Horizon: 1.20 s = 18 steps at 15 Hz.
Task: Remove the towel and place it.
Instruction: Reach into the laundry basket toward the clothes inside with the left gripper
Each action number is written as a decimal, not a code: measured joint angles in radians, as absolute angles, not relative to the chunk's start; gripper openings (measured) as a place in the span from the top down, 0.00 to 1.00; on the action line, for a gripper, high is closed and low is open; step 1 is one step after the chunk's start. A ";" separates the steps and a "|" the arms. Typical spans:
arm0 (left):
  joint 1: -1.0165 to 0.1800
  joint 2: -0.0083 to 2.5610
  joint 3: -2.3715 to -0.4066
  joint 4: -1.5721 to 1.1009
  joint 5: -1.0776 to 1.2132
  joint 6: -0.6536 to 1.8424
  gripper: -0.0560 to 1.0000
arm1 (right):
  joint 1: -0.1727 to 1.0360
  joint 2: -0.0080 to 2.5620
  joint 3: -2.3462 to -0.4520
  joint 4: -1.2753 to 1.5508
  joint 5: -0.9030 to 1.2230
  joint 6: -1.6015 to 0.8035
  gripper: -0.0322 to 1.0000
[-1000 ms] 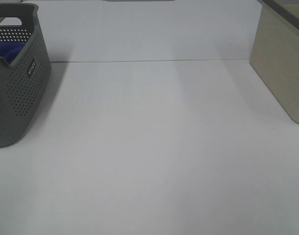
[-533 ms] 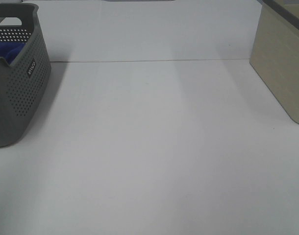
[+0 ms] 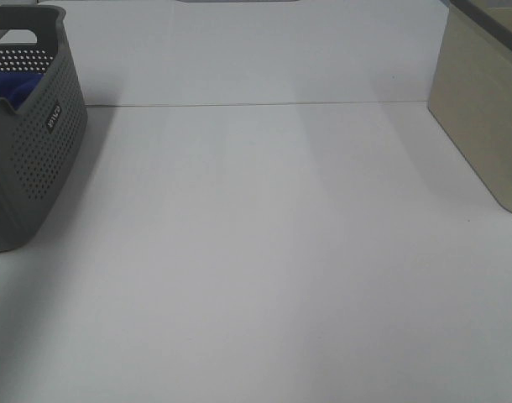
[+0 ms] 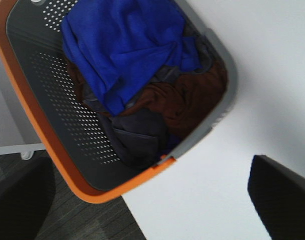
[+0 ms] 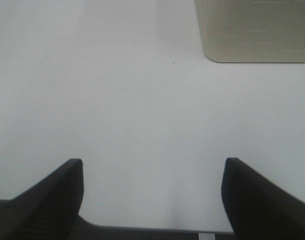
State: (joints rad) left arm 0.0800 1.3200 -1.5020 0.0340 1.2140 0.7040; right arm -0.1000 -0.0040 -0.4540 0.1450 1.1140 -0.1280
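The royal-blue towel [image 4: 125, 47] lies crumpled on top of other cloths inside the grey perforated basket [image 4: 67, 125] with an orange rim. In the exterior view only a bit of the towel [image 3: 13, 87] shows over the wall of the basket [image 3: 38, 143] at the far left. My left gripper [image 4: 147, 170] hovers above the basket's near end, open and empty, apart from the towel. My right gripper [image 5: 152, 170] is open and empty above bare white table. Neither gripper shows in the exterior view.
A brown cloth [image 4: 185, 100] and a dark grey cloth [image 4: 137, 132] lie under the towel in the basket. A beige box [image 3: 483, 101] stands at the right edge of the table and also shows in the right wrist view [image 5: 257, 30]. The floor [image 4: 67, 215] shows beyond the table edge.
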 joint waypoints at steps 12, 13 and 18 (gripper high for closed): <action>0.080 2.009 -1.818 0.374 1.211 0.996 0.01 | -0.100 -0.004 -0.454 0.145 1.114 -0.128 0.24; 0.080 2.038 -1.818 0.374 1.204 1.006 0.01 | -0.100 -0.004 -0.454 0.145 1.114 -0.128 0.24; 0.080 2.140 -1.818 0.393 1.157 1.035 0.01 | -0.100 -0.004 -0.454 0.145 1.114 -0.128 0.24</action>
State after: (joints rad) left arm 0.0800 2.1400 -1.8180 0.3930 1.1570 1.0350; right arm -0.1000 -0.0040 -0.4540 0.1450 1.1140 -0.1280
